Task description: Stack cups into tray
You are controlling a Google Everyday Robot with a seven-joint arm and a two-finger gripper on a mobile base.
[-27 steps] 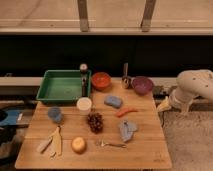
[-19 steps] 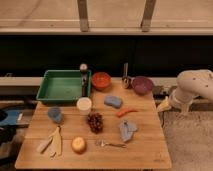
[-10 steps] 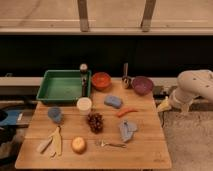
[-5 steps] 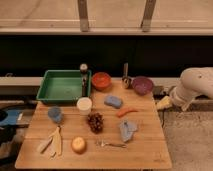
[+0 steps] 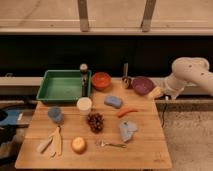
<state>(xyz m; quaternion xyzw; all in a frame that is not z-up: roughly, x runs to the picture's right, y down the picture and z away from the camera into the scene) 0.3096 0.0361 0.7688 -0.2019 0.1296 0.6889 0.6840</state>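
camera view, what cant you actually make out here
- end effector, at the table's right edge beside the purple bowl: cannot tell whether it touches the bowl.
- arm: cut off by the right edge of the camera view.
- blue object left of the table: cut off by the left edge, unidentifiable.
- green tray: a bottle hides part of its right wall.
- white cup, blue cup: insides too small to see.

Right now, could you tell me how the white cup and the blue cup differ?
The white cup is cream and slightly bigger; the blue cup is blue-grey. The white cup stands close to the tray; the blue cup sits further left and forward. Both stand upright on the table, outside the tray, far from the gripper at the table's right edge.
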